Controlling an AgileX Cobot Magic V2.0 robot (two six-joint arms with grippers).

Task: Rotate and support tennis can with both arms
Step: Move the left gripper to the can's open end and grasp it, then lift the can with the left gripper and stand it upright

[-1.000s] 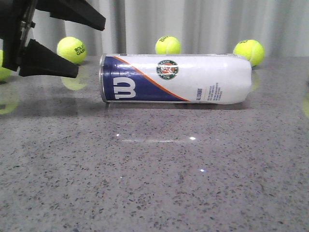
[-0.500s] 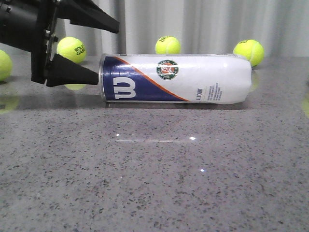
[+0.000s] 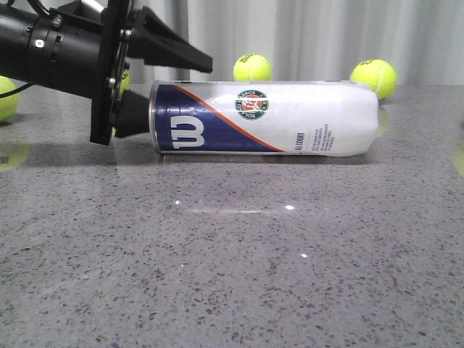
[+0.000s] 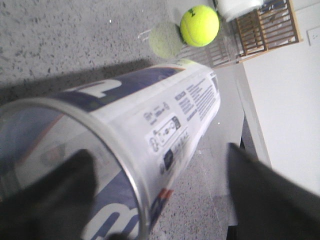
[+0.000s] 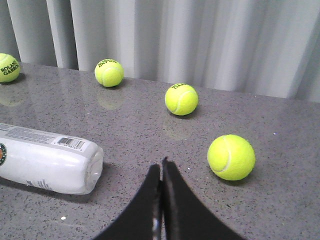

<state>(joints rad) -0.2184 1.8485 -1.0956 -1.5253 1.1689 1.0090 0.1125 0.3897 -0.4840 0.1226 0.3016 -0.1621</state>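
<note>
The left gripper (image 3: pixel 156 90) has crept in from just short of the tennis can (image 3: pixel 264 117) to its navy, metal-rimmed end, and its wide-spread jaws now straddle that end: one finger (image 3: pixel 177 51) reaches out above the can's top edge, the other sits low just behind the rim. The left wrist view confirms it, with the rim of the can (image 4: pixel 115 165) filling the gap between the two dark fingers and daylight still showing on the far side, so the jaws bracket the can without yet pinching it. The can itself has not shifted; it lies on its side on the grey table (image 3: pixel 232 261), extending straight away from the left gripper, logo facing the front camera. The right gripper (image 5: pixel 161 200) hangs back beyond the can's white far end, fingers pressed together and holding nothing, with a tennis ball (image 5: pixel 231 157) just off to its side. I judge the approach done and the grasp about to begin; rotation and the right arm's support are still to come.
</note>
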